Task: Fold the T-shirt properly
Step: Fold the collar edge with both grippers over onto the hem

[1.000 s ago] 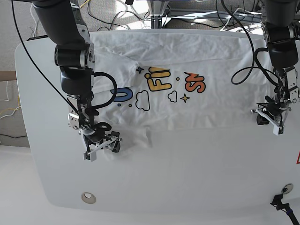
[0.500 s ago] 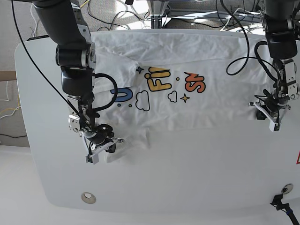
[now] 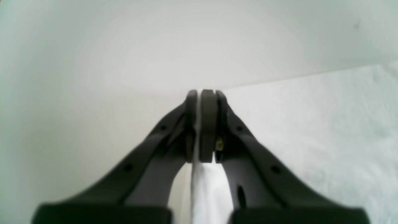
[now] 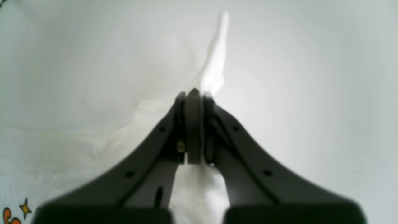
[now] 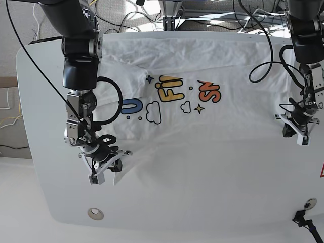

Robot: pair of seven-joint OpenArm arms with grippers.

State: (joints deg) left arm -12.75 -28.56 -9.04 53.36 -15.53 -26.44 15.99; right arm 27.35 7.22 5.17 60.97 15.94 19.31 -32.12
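The white T-shirt (image 5: 212, 126) lies spread across the white table (image 5: 202, 202), its colourful print (image 5: 172, 96) facing up. My right gripper (image 5: 105, 165), at the left of the base view, is shut on the shirt's near edge, and the cloth bunches around it. The right wrist view shows its pads (image 4: 193, 124) pressed together with a raised ridge of fabric (image 4: 214, 62) beyond them. My left gripper (image 5: 296, 129) is shut on the shirt's edge at the right of the base view. Its wrist view shows white cloth (image 3: 205, 186) pinched between the pads (image 3: 207, 124).
A round metal fitting (image 5: 94, 213) sits in the table near the front left. Cables (image 5: 202, 15) run behind the far edge. A black plug and cable (image 5: 305, 215) lie at the front right corner, beside a red mark (image 5: 322, 172) on the right edge.
Both grippers have closed on the shirt's near edge. The right gripper has lifted slightly, raising the cloth; the left gripper has barely moved.
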